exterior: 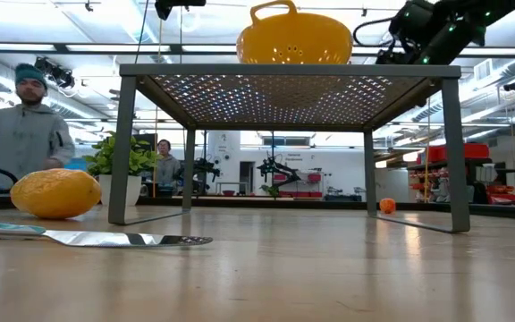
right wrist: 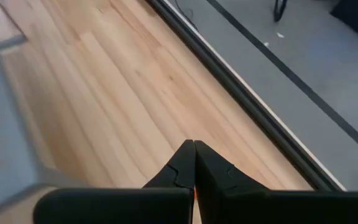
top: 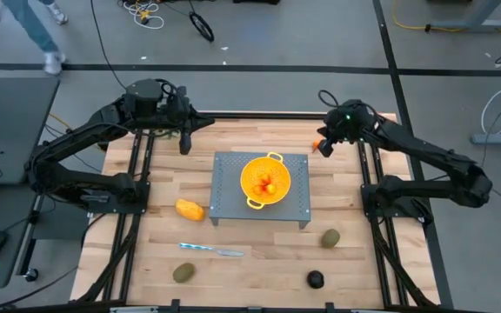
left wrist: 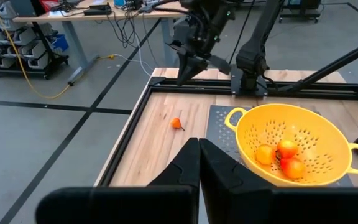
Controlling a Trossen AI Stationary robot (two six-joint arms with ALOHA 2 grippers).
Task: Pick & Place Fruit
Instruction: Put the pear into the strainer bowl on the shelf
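Overhead, table-level and left wrist views share the colander.

four tomatoes, two kiwis

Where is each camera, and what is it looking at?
High: above, facing down on the table; both arms show.
Low: at tabletop height, facing the room; the right gripper shows.
Left wrist: behind the shut left gripper, facing the colander.
Right wrist: over bare wood; right gripper shut.
High, low and left wrist views share the colander.
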